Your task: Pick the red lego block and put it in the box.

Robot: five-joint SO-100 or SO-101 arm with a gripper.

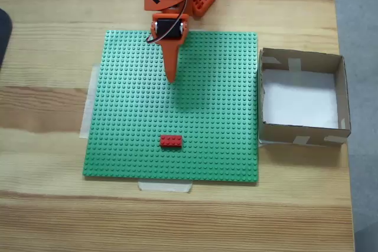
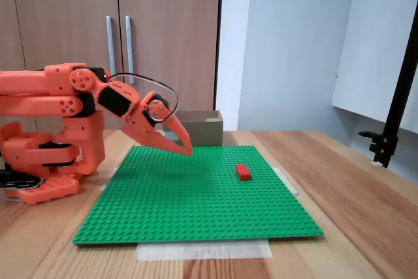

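Fixed view: red lego block (image 1: 171, 141) well apart from pincer (image 1: 172, 78), prob. closed, empty.

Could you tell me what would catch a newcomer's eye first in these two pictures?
The bright orange arm stands out first, its hand hanging above the large green baseplate that covers much of the wooden table. Next comes the small red lego block, alone on the baseplate's near part in a fixed view. The brown box, white inside, sits just off the baseplate's right edge there.

Pale wooden table (image 1: 47, 205), brown cabinet doors (image 2: 170, 24) with 2 handles, light-blue wall (image 2: 294, 44) behind.
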